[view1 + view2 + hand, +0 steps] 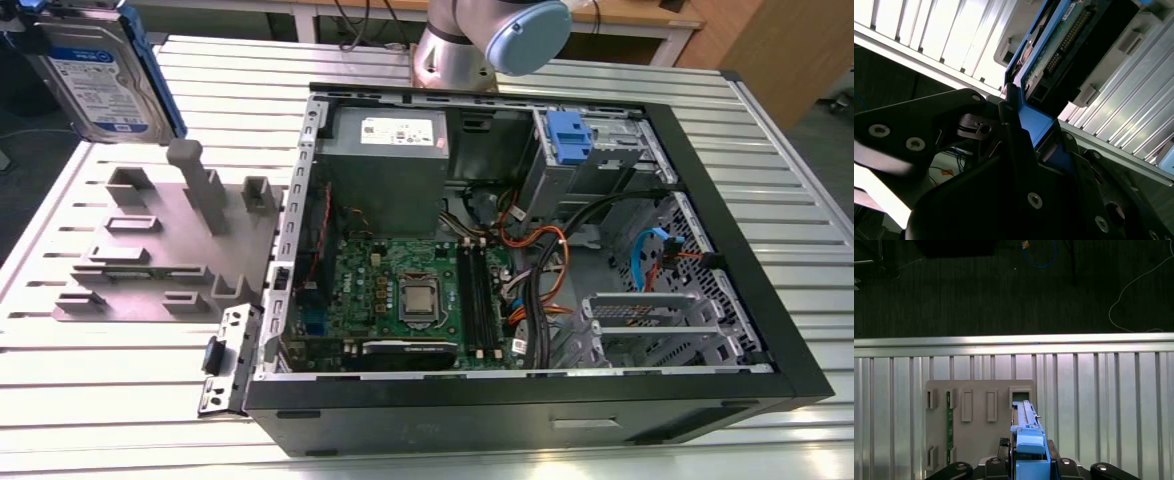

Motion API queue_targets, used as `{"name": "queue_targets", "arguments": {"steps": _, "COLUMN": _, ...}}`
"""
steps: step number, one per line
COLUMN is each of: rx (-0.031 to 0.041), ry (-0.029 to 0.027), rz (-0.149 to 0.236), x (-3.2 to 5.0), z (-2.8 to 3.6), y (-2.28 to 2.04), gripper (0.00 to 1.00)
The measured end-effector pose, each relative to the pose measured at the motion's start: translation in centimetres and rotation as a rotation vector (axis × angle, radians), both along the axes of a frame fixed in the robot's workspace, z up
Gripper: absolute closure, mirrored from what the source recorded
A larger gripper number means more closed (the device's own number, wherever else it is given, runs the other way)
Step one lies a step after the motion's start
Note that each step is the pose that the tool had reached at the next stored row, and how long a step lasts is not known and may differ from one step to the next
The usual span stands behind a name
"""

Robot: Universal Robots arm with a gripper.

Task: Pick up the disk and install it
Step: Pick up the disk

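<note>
The disk (96, 75), a flat silver-grey metal slab with a glossy white-and-blue label, is held roughly upright at the upper left of the exterior view, clear above the matt grey slotted fixture (147, 250). In the first wrist view the gripper (1030, 465) is clamped tight on its blue plastic bracket (1030, 445). Judged risk: the hold bears on smooth, flexible plastic at one end only, so the heavy drive may slip or tilt, and loose cables (534, 250) inside the sheet-metal case (787, 300) could foul it.

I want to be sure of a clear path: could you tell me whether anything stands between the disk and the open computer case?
Nothing visible blocks the way. The disk hangs high at the exterior view's left; the grey fixture's posts stand lower, beside the open case. Inside, cables lie near the drive bay.
</note>
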State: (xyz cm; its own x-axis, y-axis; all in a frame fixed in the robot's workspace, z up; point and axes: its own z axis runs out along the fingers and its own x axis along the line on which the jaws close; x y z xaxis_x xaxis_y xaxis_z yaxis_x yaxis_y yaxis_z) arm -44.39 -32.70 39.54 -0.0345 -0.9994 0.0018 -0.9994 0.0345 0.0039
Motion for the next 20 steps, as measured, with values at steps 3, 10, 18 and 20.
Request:
{"name": "queue_targets", "arguments": {"steps": 3, "rx": 0.0, "ry": 0.0, "rz": 0.0, "x": 0.0, "z": 0.08, "y": 0.0, "gripper": 0.64}}
{"name": "queue_targets", "arguments": {"steps": 10, "rx": 0.0, "ry": 0.0, "rz": 0.0, "x": 0.0, "z": 0.27, "y": 0.0, "gripper": 0.64}}
{"name": "queue_targets", "arguments": {"steps": 18, "rx": 0.0, "ry": 0.0, "rz": 0.0, "x": 0.0, "z": 0.46, "y": 0.0, "gripper": 0.64}}
{"name": "queue_targets", "arguments": {"steps": 20, "rx": 0.0, "ry": 0.0, "rz": 0.0, "x": 0.0, "z": 0.51, "y": 0.0, "gripper": 0.64}}
